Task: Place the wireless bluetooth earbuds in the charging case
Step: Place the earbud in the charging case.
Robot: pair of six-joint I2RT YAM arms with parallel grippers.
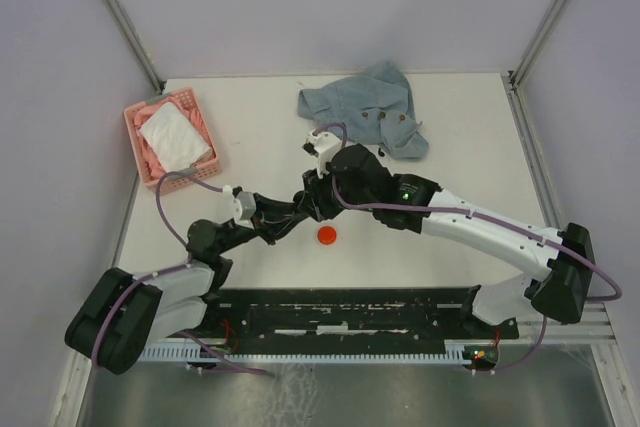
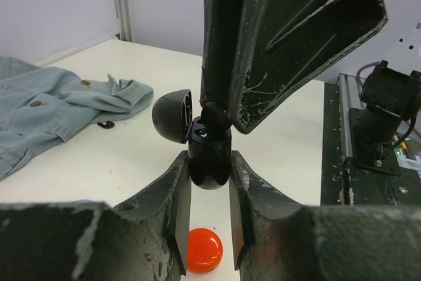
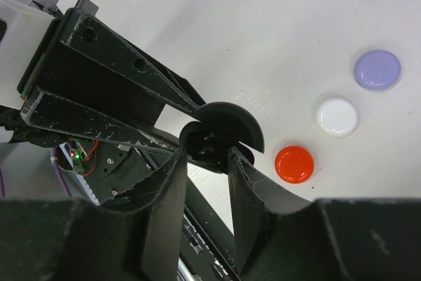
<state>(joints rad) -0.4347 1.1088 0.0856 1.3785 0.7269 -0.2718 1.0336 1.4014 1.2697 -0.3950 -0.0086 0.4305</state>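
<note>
A pink plastic basket point(image 1: 132, 142) hugs the left edge of the table point(image 1: 260, 127). The left gripper point(image 2: 210, 169) clamps 1 glossy black round case point(image 2: 209, 146), domed lid point(image 2: 172, 115) swung open, over a white surface. A black earbud point(image 2: 214, 115) sits at its mouth beneath the tips of the right gripper point(image 3: 205, 156); whether they pinch it, I cannot tell.

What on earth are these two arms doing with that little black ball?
The left gripper is clamped on a round black charging case, held above the table with its lid flipped open. The right gripper hangs at the case's mouth with what looks like a black earbud at its tips; whether it grips it is unclear. A red case, a white case and a lilac case lie closed on the table.
</note>
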